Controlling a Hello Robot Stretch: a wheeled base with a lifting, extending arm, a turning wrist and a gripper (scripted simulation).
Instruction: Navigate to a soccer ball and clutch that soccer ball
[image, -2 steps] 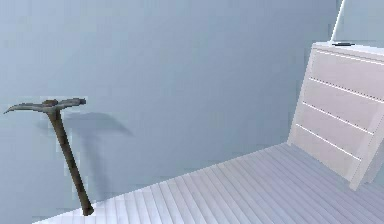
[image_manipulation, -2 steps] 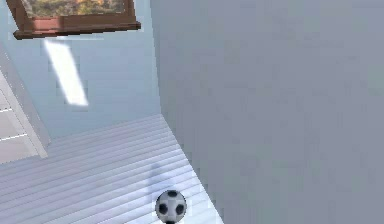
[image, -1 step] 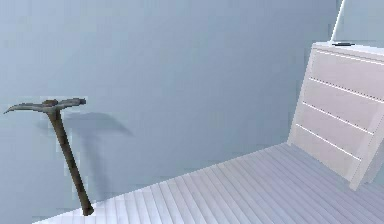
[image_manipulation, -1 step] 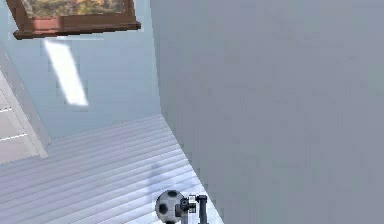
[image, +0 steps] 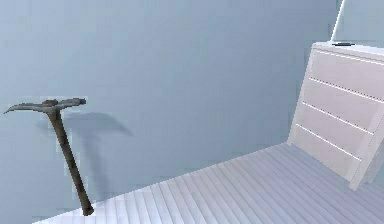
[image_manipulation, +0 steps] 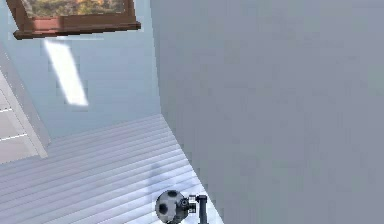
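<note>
Soccer ball (image_manipulation: 170, 206) sat at six o'clock in the arm side view, gripper (image_manipulation: 200, 207) at its three o'clock; whether it held the ball, or how the claw stood, couldn't be told. Beyond, a framed window (image_manipulation: 80, 18) hung at eleven o'clock.

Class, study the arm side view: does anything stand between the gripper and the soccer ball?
Nothing visible does. The ball sits on the floor, and the gripper shows right next to it in the picture. Whether they touch cannot be told.
</note>
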